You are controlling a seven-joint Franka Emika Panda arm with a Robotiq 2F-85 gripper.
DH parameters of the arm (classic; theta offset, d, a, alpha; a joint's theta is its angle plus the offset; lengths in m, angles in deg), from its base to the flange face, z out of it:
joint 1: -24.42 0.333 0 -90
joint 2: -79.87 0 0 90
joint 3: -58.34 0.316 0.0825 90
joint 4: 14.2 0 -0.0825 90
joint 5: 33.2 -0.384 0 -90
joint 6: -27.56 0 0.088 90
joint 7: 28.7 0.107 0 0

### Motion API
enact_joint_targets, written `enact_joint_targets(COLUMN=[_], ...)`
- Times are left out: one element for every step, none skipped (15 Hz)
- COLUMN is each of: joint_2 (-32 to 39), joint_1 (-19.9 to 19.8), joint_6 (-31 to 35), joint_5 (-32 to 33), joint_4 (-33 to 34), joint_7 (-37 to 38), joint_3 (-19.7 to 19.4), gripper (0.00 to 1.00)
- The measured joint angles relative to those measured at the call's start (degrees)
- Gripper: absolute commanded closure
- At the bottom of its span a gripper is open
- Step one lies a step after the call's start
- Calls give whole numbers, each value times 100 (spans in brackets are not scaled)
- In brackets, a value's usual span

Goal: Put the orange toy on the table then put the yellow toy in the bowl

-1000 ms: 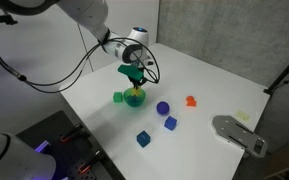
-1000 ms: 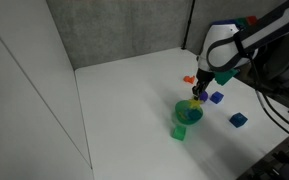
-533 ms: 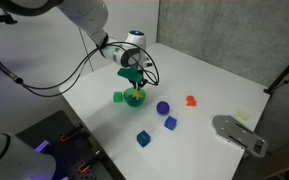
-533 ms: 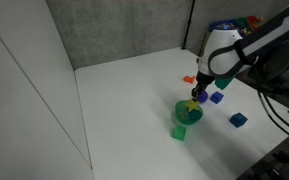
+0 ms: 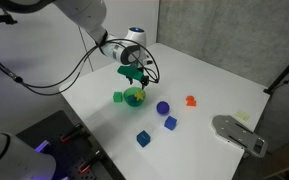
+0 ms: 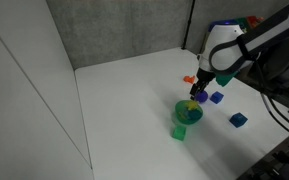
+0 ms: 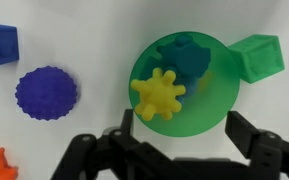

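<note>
The green bowl (image 7: pixel 216 100) holds the yellow toy (image 7: pixel 159 95), which lies against a teal piece (image 7: pixel 184 58) inside it. A green cube (image 7: pixel 257 55) sits just beside the bowl's rim. The orange toy (image 5: pixel 191 100) lies on the white table (image 5: pixel 219 85), well apart from the bowl, with a purple ball (image 7: pixel 46 93) between them. The tabletop is bare toward its far edges. The gripper (image 7: pixel 180 125) hangs above the bowl, fingers (image 7: pixel 125 128) spread wide, holding and touching nothing.
</note>
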Motion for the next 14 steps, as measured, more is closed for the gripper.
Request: enact_joint_targets(joint_2=[-75, -160, -249, -340, -425, -515, -597, -680, -757, -838, -924, -1021, -1136, -1257], joint_1=[-10, -23, -31, -33, -34, -36, -38, -42, -47, -55, -63, -75, -87, -102], joint_6=[-81, -187, -296, -414, -526, -638, -734, -830, -923, -1024, -1136, -1259, -1399, -1547], joint_5=[0, 0, 0, 0, 0, 0, 0, 0, 0, 0, 0, 0, 0, 0], joint_4=[2, 5, 6, 9, 11, 11, 12, 12, 12, 12, 11, 10, 7, 5], joint_7=[1, 4, 10, 18, 23, 29, 38, 45, 55, 60, 65, 71, 81, 93], joint_3=[-1, -6, -19, -45, -75, -110, -147, -185, -222, -260, -299, -335, -371, -400], gripper=[0, 0, 0, 0, 0, 0, 0, 0, 0, 0, 0, 0, 0, 0])
